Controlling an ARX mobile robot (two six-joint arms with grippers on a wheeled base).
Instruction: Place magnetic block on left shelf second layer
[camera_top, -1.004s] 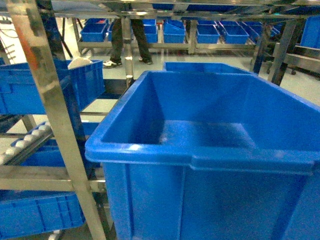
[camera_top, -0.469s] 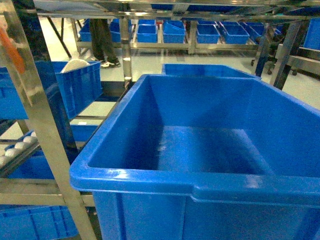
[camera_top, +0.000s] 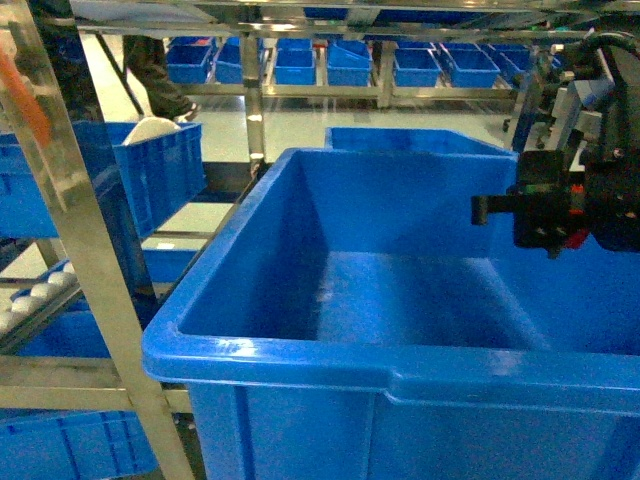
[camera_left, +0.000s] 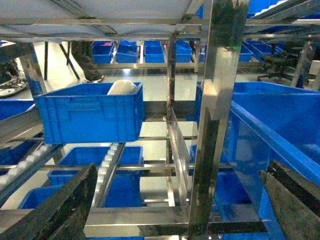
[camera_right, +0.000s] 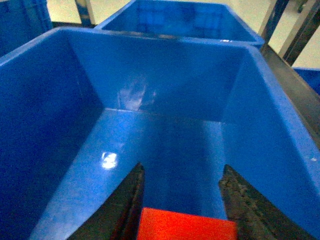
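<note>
A: Two claws to account for. Your right claw is clamped on the magnetic block, the red face sitting between the dark fingers. In the head view a sliver of red shows under the black wrist assembly, hanging above the right side of the big blue tote.

B: And the left one?

A: Your left claw is spread wide and carries nothing — it points at a steel post of the rack.

B: Which step am I in?

A: The carry-in, I judge. The block is over the tote's open mouth, not yet set down or let go. Whether this tote is the left shelf second layer I cannot confirm from these views, so check that before you commit. If it is, the next move calls for lowering toward the tote floor, clear of the walls, and then opening the fingers.

B: The surface?

A: Smooth, glossy plastic with glare patches — a dropped block may skid. Around you: white roller tracks, a smaller blue crate with something white inside, more totes in rows behind, and a person's legs walking past.
</note>
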